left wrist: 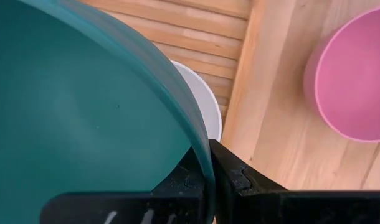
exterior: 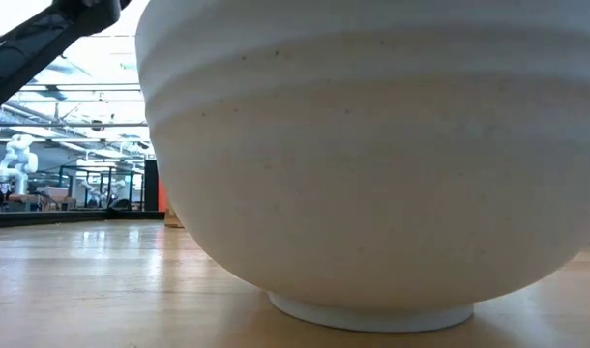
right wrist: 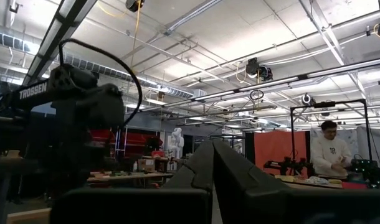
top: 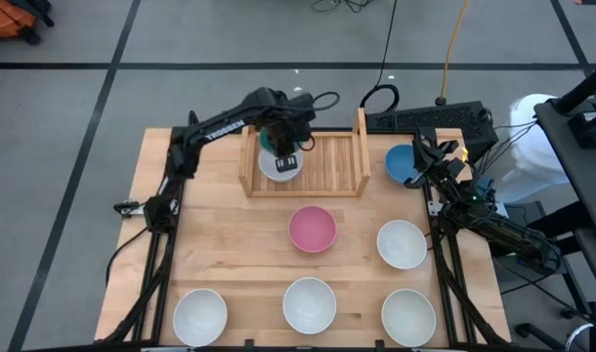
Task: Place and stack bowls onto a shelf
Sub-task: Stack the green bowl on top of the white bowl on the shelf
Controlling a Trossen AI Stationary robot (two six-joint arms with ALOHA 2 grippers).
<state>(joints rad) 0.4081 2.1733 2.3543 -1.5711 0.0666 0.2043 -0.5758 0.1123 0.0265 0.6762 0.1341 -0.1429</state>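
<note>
My left gripper [top: 286, 161] is over the wooden shelf [top: 329, 166], shut on a teal green bowl [left wrist: 71, 124]. The teal bowl is tilted above a white bowl [top: 275, 168] that stands on the shelf's slats. My right gripper [top: 420, 156] waits shut and empty beside the blue bowl [top: 402, 163] at the table's right. A pink bowl [top: 312, 229] and several white bowls, one of them right of the pink one [top: 402, 243], stand on the tabletop. My left gripper pinches the teal bowl's rim [left wrist: 205, 163] at one point, with one finger inside the bowl and one outside. The fingers come from above, pointing down. The bowl hangs tilted over the white bowl [left wrist: 202, 102]; I cannot tell whether the two touch.
Three white bowls stand in a row along the near edge, at the left [top: 199, 316], middle [top: 309, 304] and right [top: 408, 317]. One white bowl fills the low view [exterior: 372, 164]. The shelf's right half shows bare slats [top: 327, 156]. A person [right wrist: 330, 152] sits in the room beyond.
</note>
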